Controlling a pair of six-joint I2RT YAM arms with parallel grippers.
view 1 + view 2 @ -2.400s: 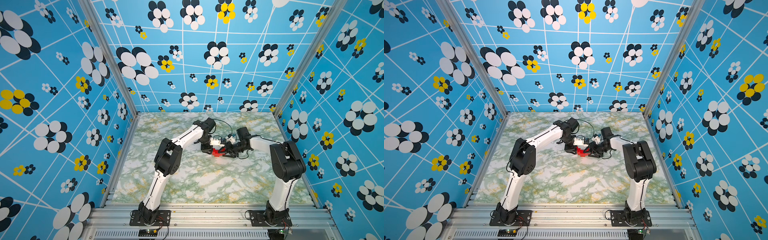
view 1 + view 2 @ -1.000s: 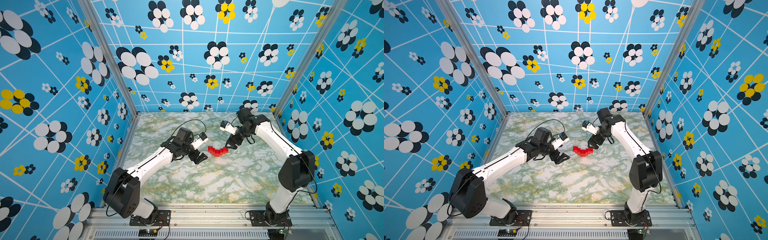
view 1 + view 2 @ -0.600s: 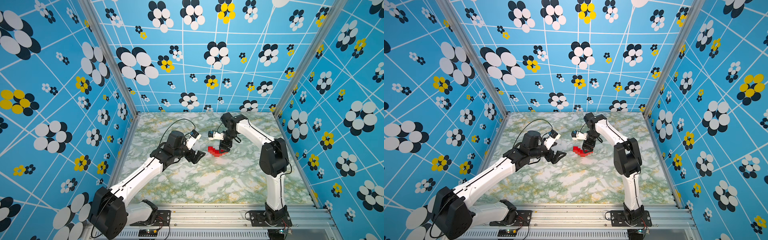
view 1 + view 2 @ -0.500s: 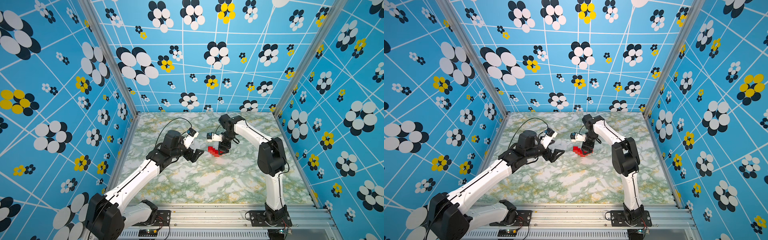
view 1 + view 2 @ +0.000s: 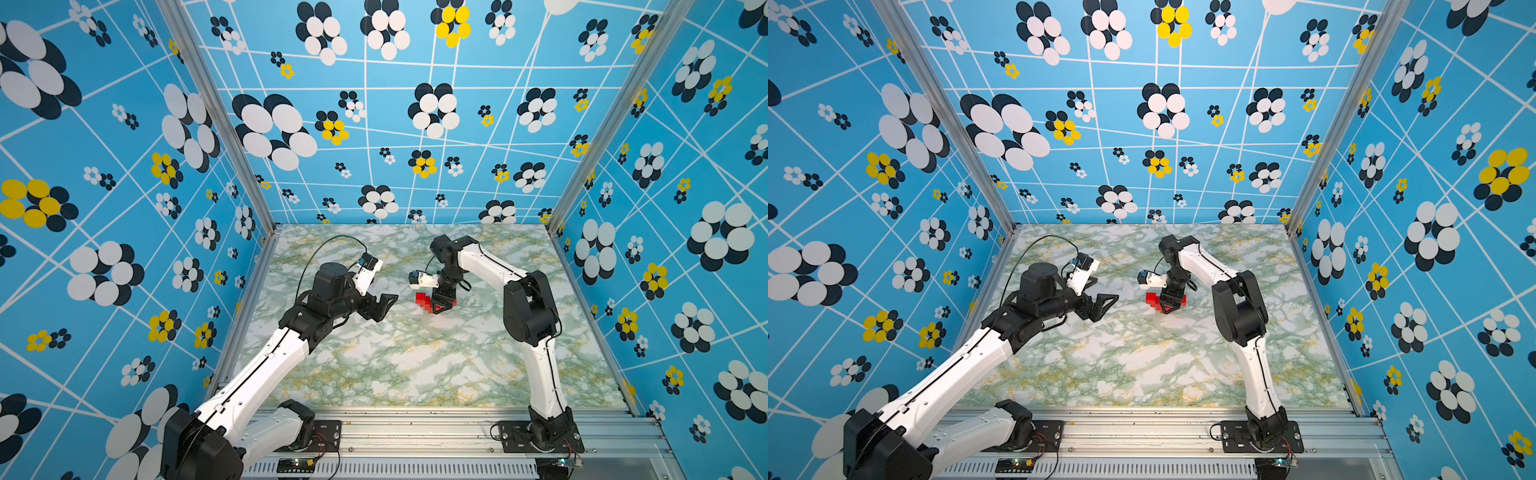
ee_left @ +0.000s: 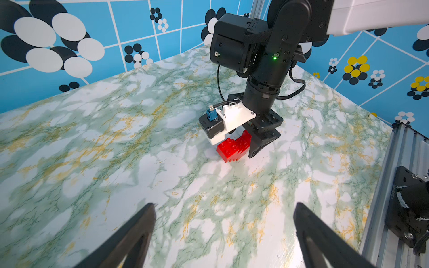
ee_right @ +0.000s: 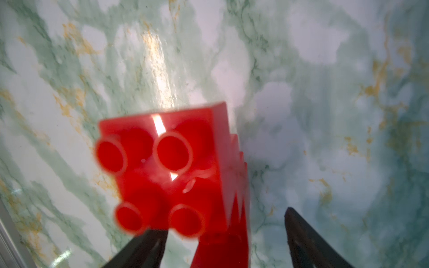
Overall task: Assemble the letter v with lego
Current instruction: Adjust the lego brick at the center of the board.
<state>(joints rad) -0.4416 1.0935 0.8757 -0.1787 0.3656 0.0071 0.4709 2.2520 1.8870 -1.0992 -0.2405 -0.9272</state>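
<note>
The lego is joined into one stepped red piece, the letter v (image 5: 422, 301) (image 5: 1153, 300) (image 6: 233, 146), lying on the marble table about mid-depth. My right gripper (image 5: 443, 308) (image 5: 1172, 308) points down over its right end. In the right wrist view the red studded bricks (image 7: 171, 167) fill the space just ahead of the right gripper (image 7: 224, 222). Its jaws stand apart on either side of the lower bricks, and one finger (image 7: 301, 236) is clearly off the plastic. My left gripper (image 5: 384, 307) (image 5: 1106, 305) (image 6: 225, 205) hangs open and empty to the left of the piece.
Blue flowered walls close the marble table (image 5: 415, 365) on three sides. An aluminium rail (image 5: 415, 428) with both arm bases runs along the front edge. The right arm's elbow (image 5: 530, 307) rises to the right of the bricks.
The right gripper has turned to point down over the red piece, and its jaws have widened. The left arm has drawn back to the left, still open.
</note>
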